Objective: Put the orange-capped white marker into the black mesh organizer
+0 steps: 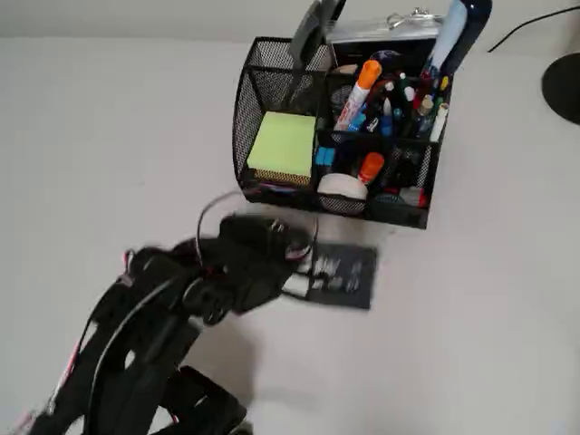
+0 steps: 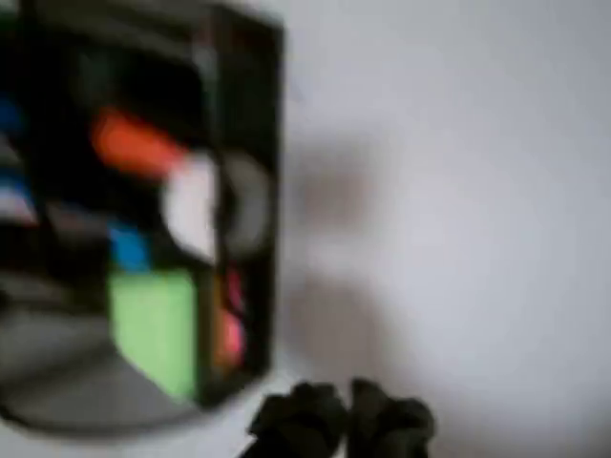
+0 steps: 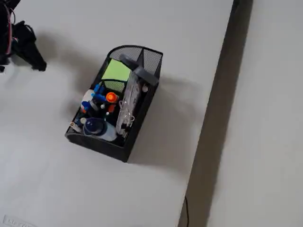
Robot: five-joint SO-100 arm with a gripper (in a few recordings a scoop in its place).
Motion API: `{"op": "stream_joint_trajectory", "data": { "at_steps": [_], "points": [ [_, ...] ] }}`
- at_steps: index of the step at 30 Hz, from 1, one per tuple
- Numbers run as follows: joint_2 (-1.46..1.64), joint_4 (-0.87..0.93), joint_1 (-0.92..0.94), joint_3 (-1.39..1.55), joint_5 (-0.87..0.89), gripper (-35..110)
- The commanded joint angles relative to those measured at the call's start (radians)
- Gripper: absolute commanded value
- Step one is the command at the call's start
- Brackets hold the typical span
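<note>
The orange-capped white marker point(image 1: 359, 92) stands tilted in a back compartment of the black mesh organizer point(image 1: 263, 91), cap up among several other pens. A fixed view from the side shows its orange cap point(image 3: 111, 97) inside the organizer point(image 3: 147, 61). My gripper point(image 1: 297, 249) hovers blurred over the table just in front of the organizer, apart from it. In the wrist view its dark fingertips point(image 2: 344, 420) sit together at the bottom edge, shut with nothing between them, and the organizer point(image 2: 243, 114) is a blur at the left. The side view has the gripper point(image 3: 40, 65) at the top left.
The organizer also holds a green sticky-note pad point(image 1: 283, 145), a stubby orange item point(image 1: 370, 168), a white round thing point(image 1: 343, 188), a blue-capped bottle point(image 1: 458, 27) and clips. A dark round base point(image 1: 564, 86) sits at the right edge. The table edge point(image 3: 213, 118) runs down the right.
</note>
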Motion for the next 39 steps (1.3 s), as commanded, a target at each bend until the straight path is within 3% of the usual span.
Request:
{"op": "stream_joint_trajectory", "data": {
  "at_steps": [1, 6, 13, 39],
  "points": [
    [0.345, 0.104, -0.071, 0.175, 0.026, 0],
    [0.557, 0.193, -0.055, 0.304, 0.021, 0],
    [0.561, 0.176, -0.055, 0.423, 0.038, 0],
    [0.560, 0.175, -0.037, 0.425, 0.057, 0]
  ]
}}
